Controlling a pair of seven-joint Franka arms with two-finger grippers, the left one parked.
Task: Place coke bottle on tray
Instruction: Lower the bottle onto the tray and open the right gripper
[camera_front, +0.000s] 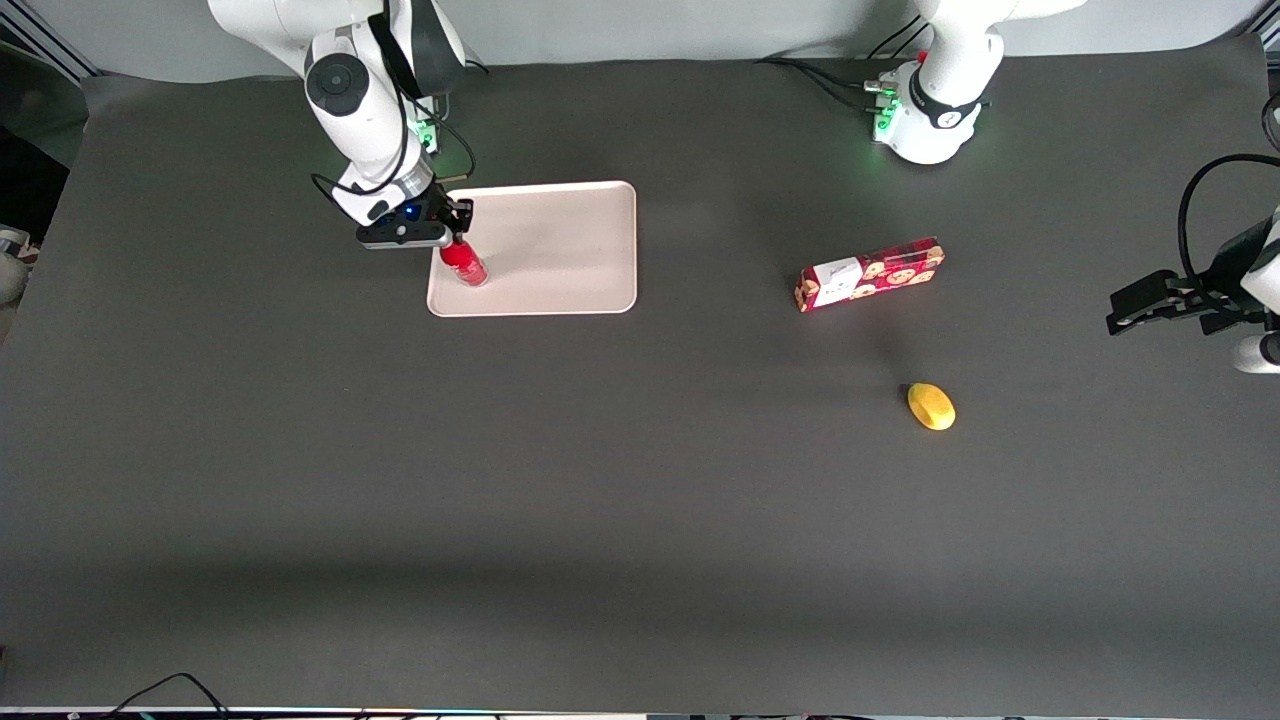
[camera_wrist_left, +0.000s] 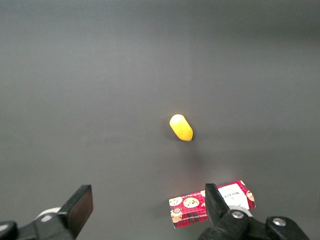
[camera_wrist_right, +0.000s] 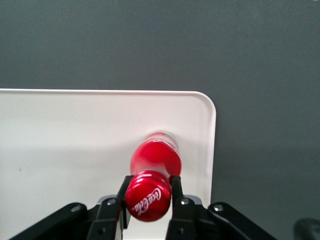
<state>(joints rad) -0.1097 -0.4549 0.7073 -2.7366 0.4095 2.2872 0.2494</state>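
The end effector (camera_front: 457, 235) is clamped on the cap of the coke bottle (camera_front: 464, 264), one finger (camera_wrist_right: 123, 192) pressed to each side of it. The bottle stands on the tray (camera_front: 560, 250), its base near the tray corner closest to the front camera at the working arm's end. From the tray, a cookie box (camera_front: 869, 274) and a yellow fruit (camera_front: 931, 406) lie on the table (camera_front: 600, 520) toward the parked arm's end.

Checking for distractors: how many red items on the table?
2: the coke bottle stands on the tray, pincer shut on its neck; cookie box lies toward the parked arm's end.
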